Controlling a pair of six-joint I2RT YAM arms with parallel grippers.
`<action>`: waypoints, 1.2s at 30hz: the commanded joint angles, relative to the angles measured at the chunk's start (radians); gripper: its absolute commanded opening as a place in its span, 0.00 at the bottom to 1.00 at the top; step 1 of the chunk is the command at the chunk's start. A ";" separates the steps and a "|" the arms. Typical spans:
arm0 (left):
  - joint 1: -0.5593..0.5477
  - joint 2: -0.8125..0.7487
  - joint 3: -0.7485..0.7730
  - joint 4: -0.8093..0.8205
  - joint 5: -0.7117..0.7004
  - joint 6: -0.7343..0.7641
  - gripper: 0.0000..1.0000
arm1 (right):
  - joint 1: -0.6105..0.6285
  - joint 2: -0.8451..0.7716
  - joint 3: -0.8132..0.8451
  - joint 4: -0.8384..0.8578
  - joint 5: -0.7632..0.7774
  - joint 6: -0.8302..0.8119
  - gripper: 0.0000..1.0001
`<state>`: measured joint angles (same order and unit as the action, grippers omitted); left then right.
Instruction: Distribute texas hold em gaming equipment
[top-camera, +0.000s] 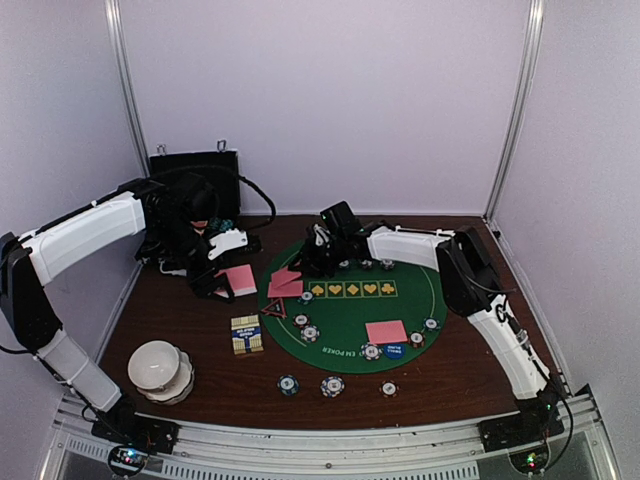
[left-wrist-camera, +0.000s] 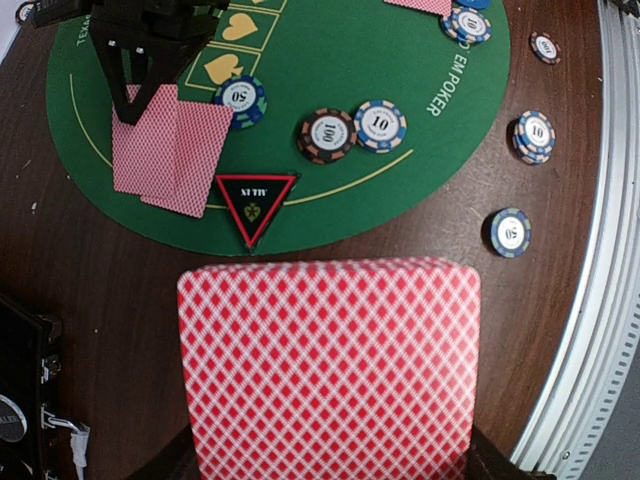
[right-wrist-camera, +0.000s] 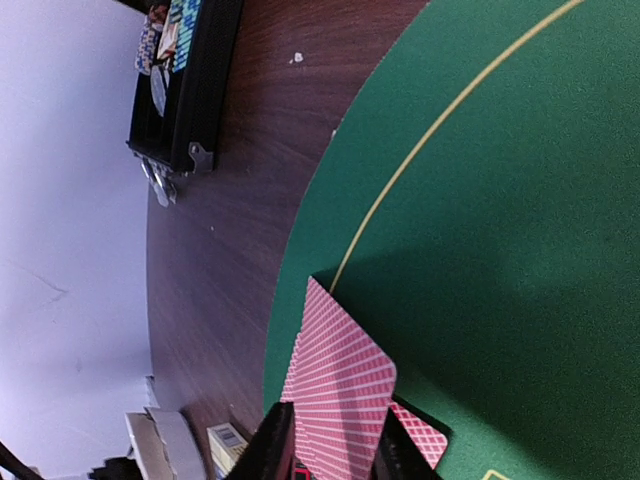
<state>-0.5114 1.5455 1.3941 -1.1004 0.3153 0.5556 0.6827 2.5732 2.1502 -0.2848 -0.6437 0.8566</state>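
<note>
Lab booth: white panels (top-camera: 330, 100), aluminium rail (top-camera: 330, 438)

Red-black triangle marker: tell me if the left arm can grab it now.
Probably not: the way to the red-black triangle marker looks clear, but the left gripper holds a pink-backed card stack.

From the top external camera we look down and forward from high behind the robot, taking in the whole table (top-camera: 180, 320) up to the back wall (top-camera: 320, 100). Our left wrist view looks steeply down, close over a pink-backed card (left-wrist-camera: 330, 370), onto the left part of the green mat (left-wrist-camera: 330, 70). Our right wrist view sits very near the mat, rolled sideways, facing the black case (right-wrist-camera: 185, 90). All three share the pink cards (top-camera: 286, 283) at the mat's left edge.
</note>
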 joint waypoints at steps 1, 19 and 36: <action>0.005 -0.011 0.011 0.019 0.023 0.006 0.00 | 0.011 -0.012 0.024 -0.039 0.042 -0.054 0.32; 0.005 -0.019 0.009 0.019 0.002 -0.004 0.00 | 0.015 -0.309 -0.197 0.010 0.041 -0.119 0.95; 0.005 -0.017 0.020 0.027 0.013 -0.021 0.00 | 0.164 -0.584 -0.625 0.413 -0.119 0.119 0.98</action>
<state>-0.5114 1.5455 1.3941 -1.1000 0.3099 0.5476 0.8253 2.0251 1.5436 0.0097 -0.7193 0.9138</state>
